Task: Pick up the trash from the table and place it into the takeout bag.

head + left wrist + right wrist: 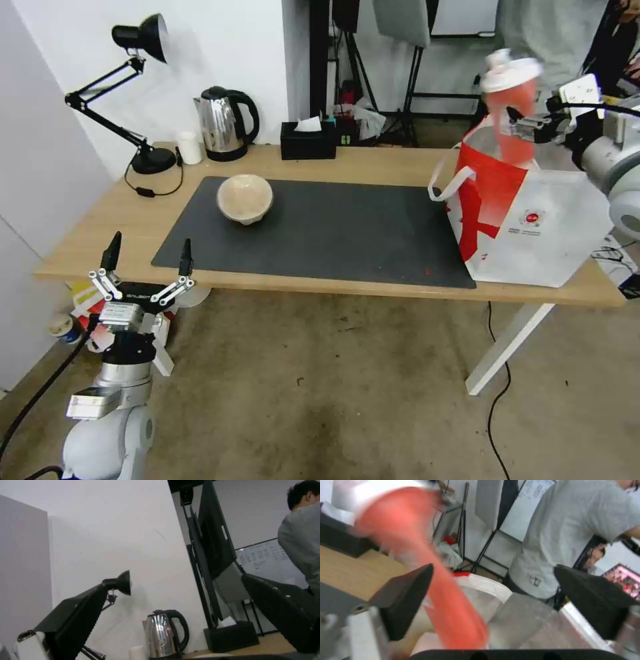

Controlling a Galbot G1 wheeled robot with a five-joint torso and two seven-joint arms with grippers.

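A tall red cup with a white lid (pixel 510 107) hangs blurred and tilted over the open takeout bag (pixel 533 227) at the table's right end. My right gripper (pixel 533 127) is beside it. In the right wrist view the right gripper (pixel 493 566) is open, and the cup (pixel 420 555) streaks down between its spread fingers toward the bag's silvery lining (pixel 520 620). A beige paper-pulp bowl (pixel 245 198) sits on the dark grey mat (pixel 333 233). My left gripper (pixel 147 267) is open and empty, low in front of the table's left front edge; it also shows in the left wrist view (pixel 173 580).
Along the table's (pixel 373 163) back edge stand a black desk lamp (pixel 143 40), a small white cup (pixel 189 147), a steel kettle (pixel 223 123) and a black tissue box (pixel 308 139). A person in grey stands behind the bag (pixel 573 530). Cables run on the floor.
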